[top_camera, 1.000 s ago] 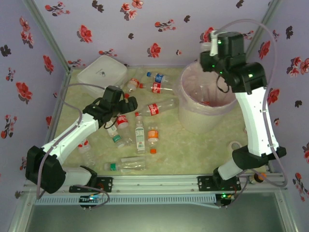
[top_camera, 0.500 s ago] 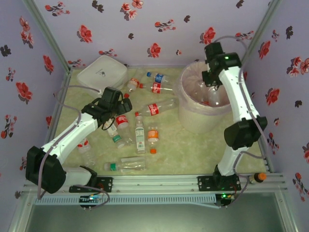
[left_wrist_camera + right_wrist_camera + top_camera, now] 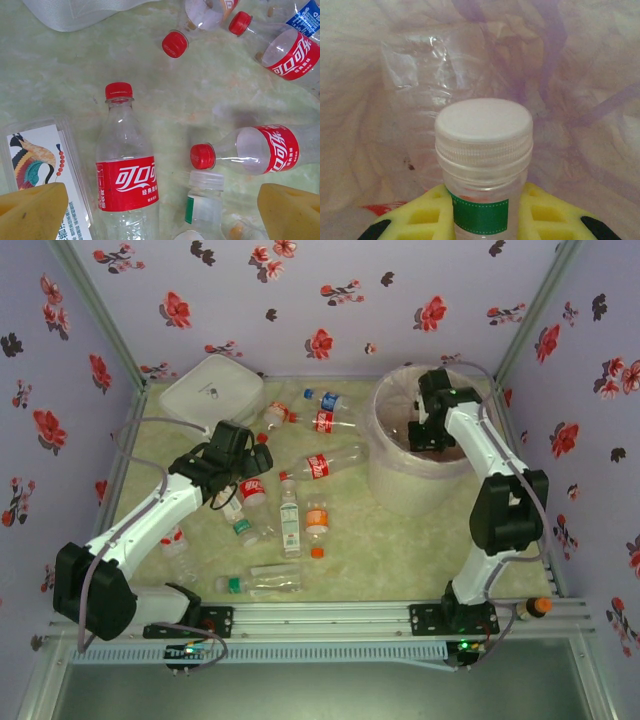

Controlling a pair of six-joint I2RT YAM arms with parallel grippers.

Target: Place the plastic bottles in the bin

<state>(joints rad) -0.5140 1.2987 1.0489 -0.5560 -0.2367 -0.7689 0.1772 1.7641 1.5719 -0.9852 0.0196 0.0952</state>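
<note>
Several clear plastic bottles [image 3: 322, 465] lie scattered over the left and middle of the mat. My left gripper [image 3: 243, 460] hovers open above them. Its yellow fingers [image 3: 32, 210] straddle a red-labelled, red-capped bottle [image 3: 127, 170] and a white-capped bottle [image 3: 205, 200], touching neither. Another red-capped bottle [image 3: 260, 150] lies to their right. The bin [image 3: 385, 470], a pale bucket lined with a pinkish bag [image 3: 570, 75], stands at the back right. My right gripper [image 3: 428, 432] reaches down inside it. That gripper [image 3: 482, 220] is shut on a white-capped, green-labelled bottle [image 3: 484, 150] between yellow pads [image 3: 420, 215].
A white rounded square case [image 3: 212, 388] sits in the back left corner. A clear flat box with a bird card [image 3: 45, 170] lies under my left finger. Flowered walls close in the back and sides, and a metal rail [image 3: 320, 618] runs along the near edge.
The right arm has swung from above the bin's far rim down into the bin, still carrying its bottle. The left arm has barely moved.
</note>
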